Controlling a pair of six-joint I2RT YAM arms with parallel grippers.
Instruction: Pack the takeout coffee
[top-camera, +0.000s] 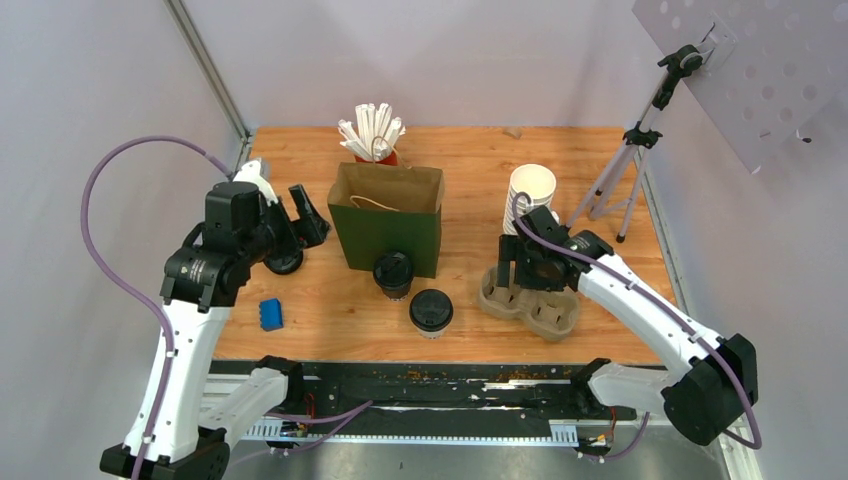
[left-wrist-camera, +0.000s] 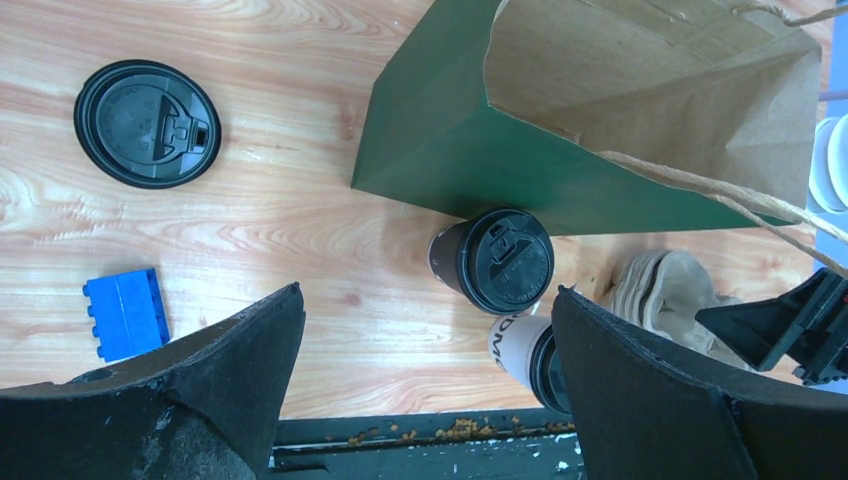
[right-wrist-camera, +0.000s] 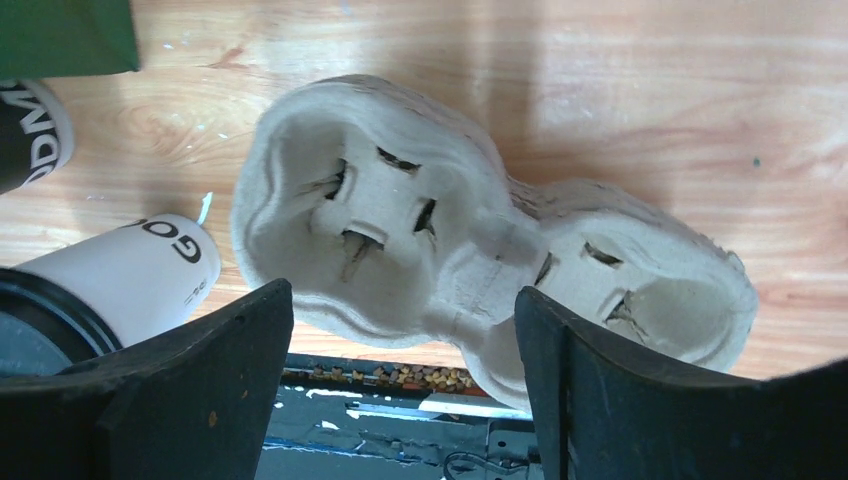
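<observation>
The takeout coffee (top-camera: 431, 311), a small white paper cup with a black sip lid, stands near the table's front edge, also seen in the left wrist view (left-wrist-camera: 522, 345) and the right wrist view (right-wrist-camera: 135, 272). A dark cup with a black lid (top-camera: 393, 274) stands just behind it, against the open green paper bag (top-camera: 388, 215). My right gripper (top-camera: 535, 283) hovers open over the cardboard cup carrier (right-wrist-camera: 480, 240), its fingers (right-wrist-camera: 225, 350) straddling the carrier's near edge without touching it. At the left of the table my left gripper (top-camera: 300, 232) is wide open and holds nothing (left-wrist-camera: 428, 295).
A loose black lid (top-camera: 285, 263) lies under the left gripper and a blue block (top-camera: 270, 314) lies near the front left. A stack of lidless white cups (top-camera: 528, 192), a red cup of straws (top-camera: 372, 132) and a tripod (top-camera: 622, 170) stand at the back.
</observation>
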